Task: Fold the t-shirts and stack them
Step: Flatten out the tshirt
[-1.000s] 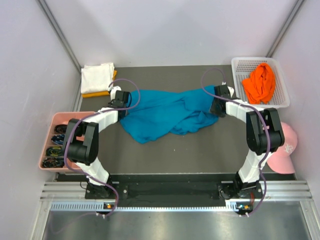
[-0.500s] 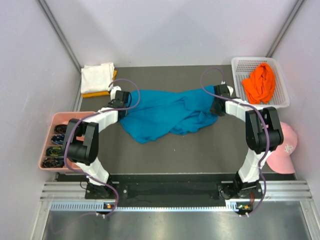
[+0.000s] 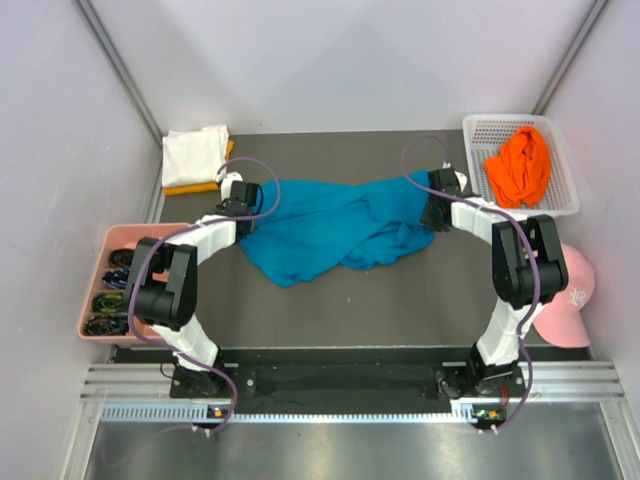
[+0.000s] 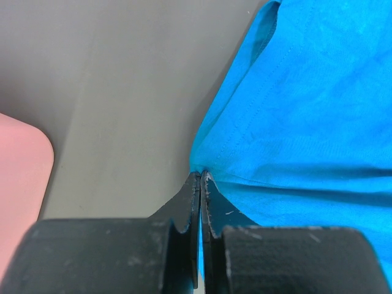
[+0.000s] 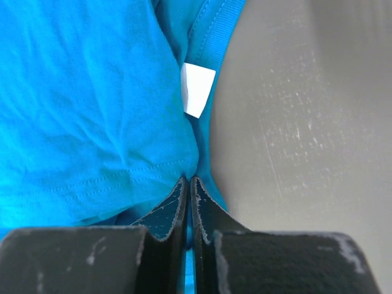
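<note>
Plainly, the left gripper (image 4: 200, 178) and right gripper (image 5: 188, 181) each pinch an edge of the crumpled teal-blue cloth t-shirt (image 3: 330, 225) (small white tag (image 5: 198, 89) just beyond the right one).

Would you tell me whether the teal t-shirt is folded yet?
Not folded: the teal t-shirt lies rumpled on the table, strung between the left gripper and right gripper, each pinching an edge.

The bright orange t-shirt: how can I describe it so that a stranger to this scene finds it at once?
On the dark table, look at the far right corner, where a white mesh basket stands. The bright orange t-shirt lies crumpled inside it. Only this shirt is in a basket: the teal-blue t-shirt lies spread mid-table, the white t-shirt folded far left.
</note>
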You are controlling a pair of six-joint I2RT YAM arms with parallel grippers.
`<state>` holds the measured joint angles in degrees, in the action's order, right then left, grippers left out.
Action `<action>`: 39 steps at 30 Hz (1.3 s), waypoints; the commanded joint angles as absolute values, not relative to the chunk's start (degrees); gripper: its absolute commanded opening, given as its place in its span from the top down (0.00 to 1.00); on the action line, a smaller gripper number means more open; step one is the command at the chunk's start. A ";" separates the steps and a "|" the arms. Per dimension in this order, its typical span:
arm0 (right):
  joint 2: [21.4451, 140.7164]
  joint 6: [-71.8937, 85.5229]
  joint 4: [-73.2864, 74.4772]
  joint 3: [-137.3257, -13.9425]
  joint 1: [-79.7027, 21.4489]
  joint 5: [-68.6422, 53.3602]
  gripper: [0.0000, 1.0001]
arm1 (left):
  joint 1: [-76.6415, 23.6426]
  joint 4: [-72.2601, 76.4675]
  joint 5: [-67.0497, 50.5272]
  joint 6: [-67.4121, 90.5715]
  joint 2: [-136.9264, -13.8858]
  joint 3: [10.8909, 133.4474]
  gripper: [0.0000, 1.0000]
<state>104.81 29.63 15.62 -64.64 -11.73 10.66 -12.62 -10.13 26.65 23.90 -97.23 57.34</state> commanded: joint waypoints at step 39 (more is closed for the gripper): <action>73.13 21.27 29.71 -84.02 -11.51 20.74 1.00 | -12.30 -15.99 28.39 21.27 -79.02 68.38 1.00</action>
<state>75.77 23.03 28.45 -79.64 -11.73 17.58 -12.62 -15.51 26.70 22.63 -81.91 65.12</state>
